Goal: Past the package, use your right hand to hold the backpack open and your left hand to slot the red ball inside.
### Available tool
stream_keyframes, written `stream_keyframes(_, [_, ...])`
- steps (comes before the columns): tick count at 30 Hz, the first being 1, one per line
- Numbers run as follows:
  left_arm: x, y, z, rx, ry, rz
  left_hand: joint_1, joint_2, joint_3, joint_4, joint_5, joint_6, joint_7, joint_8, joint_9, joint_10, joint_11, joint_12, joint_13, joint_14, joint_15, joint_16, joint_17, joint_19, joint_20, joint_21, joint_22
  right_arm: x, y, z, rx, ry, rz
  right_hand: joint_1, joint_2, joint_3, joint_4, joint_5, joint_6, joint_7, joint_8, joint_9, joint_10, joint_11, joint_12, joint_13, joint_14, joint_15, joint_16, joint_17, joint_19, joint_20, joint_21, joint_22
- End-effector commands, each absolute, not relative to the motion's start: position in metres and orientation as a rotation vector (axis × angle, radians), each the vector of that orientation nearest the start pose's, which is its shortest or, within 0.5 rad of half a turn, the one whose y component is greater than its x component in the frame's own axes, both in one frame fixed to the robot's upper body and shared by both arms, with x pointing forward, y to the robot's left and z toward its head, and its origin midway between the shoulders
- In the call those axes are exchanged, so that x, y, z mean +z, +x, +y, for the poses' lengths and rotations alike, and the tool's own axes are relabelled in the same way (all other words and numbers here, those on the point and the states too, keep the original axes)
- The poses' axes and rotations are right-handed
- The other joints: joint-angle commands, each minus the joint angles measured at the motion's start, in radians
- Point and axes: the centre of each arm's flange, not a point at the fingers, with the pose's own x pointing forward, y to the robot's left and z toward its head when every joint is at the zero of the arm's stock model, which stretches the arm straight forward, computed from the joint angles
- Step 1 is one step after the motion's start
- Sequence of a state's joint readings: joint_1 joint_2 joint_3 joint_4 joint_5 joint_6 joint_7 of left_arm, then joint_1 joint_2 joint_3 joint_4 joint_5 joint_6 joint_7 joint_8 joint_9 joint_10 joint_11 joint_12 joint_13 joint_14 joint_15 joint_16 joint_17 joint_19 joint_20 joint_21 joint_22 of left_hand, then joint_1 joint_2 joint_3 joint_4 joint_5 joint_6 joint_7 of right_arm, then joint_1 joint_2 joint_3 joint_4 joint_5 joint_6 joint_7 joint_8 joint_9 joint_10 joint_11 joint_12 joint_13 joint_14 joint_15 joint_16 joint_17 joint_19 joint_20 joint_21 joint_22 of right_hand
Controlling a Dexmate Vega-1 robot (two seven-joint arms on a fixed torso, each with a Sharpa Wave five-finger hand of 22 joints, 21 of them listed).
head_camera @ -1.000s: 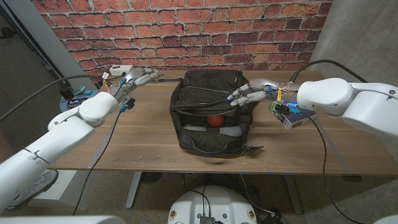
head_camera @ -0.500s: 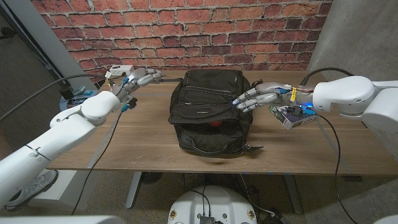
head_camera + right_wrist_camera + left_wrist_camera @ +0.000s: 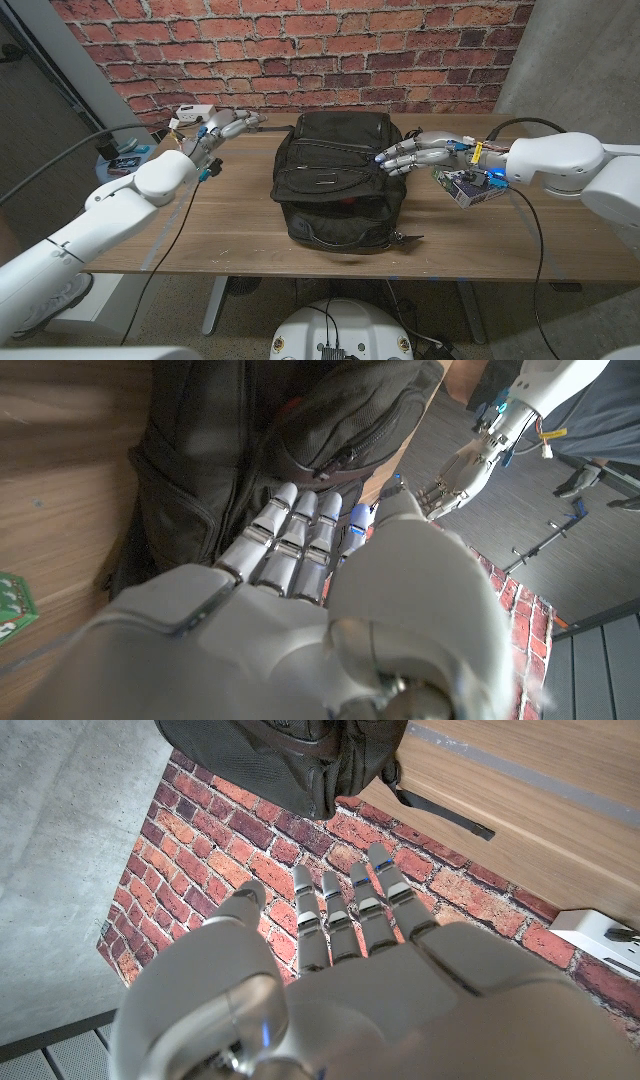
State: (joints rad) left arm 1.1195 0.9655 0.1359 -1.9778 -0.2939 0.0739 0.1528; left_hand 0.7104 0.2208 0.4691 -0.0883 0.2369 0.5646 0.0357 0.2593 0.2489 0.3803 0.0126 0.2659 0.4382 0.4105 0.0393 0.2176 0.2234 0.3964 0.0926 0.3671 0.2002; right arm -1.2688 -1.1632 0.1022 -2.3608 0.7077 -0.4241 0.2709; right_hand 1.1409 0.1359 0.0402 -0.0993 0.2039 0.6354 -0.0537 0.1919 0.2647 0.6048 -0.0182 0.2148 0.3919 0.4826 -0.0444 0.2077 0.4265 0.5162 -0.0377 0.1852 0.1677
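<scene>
Fingers [image 3: 398,157] of the right hand [image 3: 420,153] touch one backpack [image 3: 338,176], grasping nothing; left hand [image 3: 222,128] released.

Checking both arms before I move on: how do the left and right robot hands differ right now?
The left robot hand hovers apart from the backpack, over the table's far left; the right robot hand has its fingertips at the backpack's right side. A package lies by the right one. Both hold nothing, fingers extended.

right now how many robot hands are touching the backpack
1. The right hand has its fingers against the right side of the black backpack. The left hand hovers apart from it, off its far left corner, holding nothing.
</scene>
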Motion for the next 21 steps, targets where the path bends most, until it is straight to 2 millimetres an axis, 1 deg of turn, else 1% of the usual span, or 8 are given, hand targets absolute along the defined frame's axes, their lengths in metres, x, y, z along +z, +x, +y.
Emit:
stream_keyframes(1, [0.047, 0.518, 0.333, 0.019, 0.568, -0.691, -0.068, -0.057, 0.009, -0.003, 0.005, 0.007, -0.002, 0.003, 0.004, 0.005, -0.003, 0.000, 0.004, -0.005, 0.002, 0.000, 0.001, -0.001, 0.002, 0.007, 0.003, 0.056, 0.448, -0.243, 0.626, -0.651, -0.423, -0.006, 0.005, 0.002, -0.002, 0.002, 0.003, 0.004, 0.009, 0.002, 0.006, 0.000, 0.005, 0.001, 0.005, -0.060, 0.006, 0.000, 0.011, -0.001, 0.008, 0.002])
stream_keyframes(8, [0.041, 0.524, 0.340, 0.026, 0.518, -0.695, -0.072, -0.058, 0.012, -0.004, 0.006, -0.001, 0.000, -0.001, 0.005, 0.004, -0.001, -0.001, 0.004, -0.006, 0.004, 0.000, 0.002, -0.002, 0.003, 0.007, 0.003, 0.058, 0.458, -0.243, 0.611, -0.611, -0.466, -0.009, 0.006, 0.002, -0.002, 0.001, 0.004, 0.005, 0.011, 0.002, 0.008, 0.004, 0.005, 0.000, 0.005, -0.058, 0.008, -0.001, 0.024, 0.003, 0.013, 0.002])
stream_keyframes(16, [0.043, 0.534, 0.344, 0.025, 0.466, -0.703, -0.078, -0.057, 0.014, -0.003, 0.006, -0.011, 0.001, -0.007, 0.005, 0.002, 0.001, -0.003, 0.004, -0.008, 0.006, 0.000, 0.003, -0.006, 0.005, 0.006, 0.003, 0.058, 0.471, -0.246, 0.579, -0.547, -0.519, -0.017, 0.009, 0.002, 0.002, -0.003, 0.009, 0.007, 0.015, 0.001, 0.015, 0.003, 0.008, 0.000, 0.007, -0.057, 0.012, -0.001, 0.036, 0.003, 0.017, 0.003])
stream_keyframes(21, [0.046, 0.542, 0.343, 0.020, 0.439, -0.712, -0.081, -0.058, 0.015, -0.003, 0.006, -0.013, 0.002, -0.009, 0.005, 0.003, 0.000, -0.003, 0.004, -0.008, 0.005, 0.001, 0.003, -0.006, 0.005, 0.006, 0.003, 0.057, 0.481, -0.248, 0.567, -0.503, -0.544, -0.019, 0.009, 0.002, 0.002, -0.004, 0.010, 0.008, 0.016, 0.001, 0.015, 0.002, 0.009, 0.000, 0.010, -0.059, 0.015, -0.002, 0.038, 0.002, 0.017, 0.003])
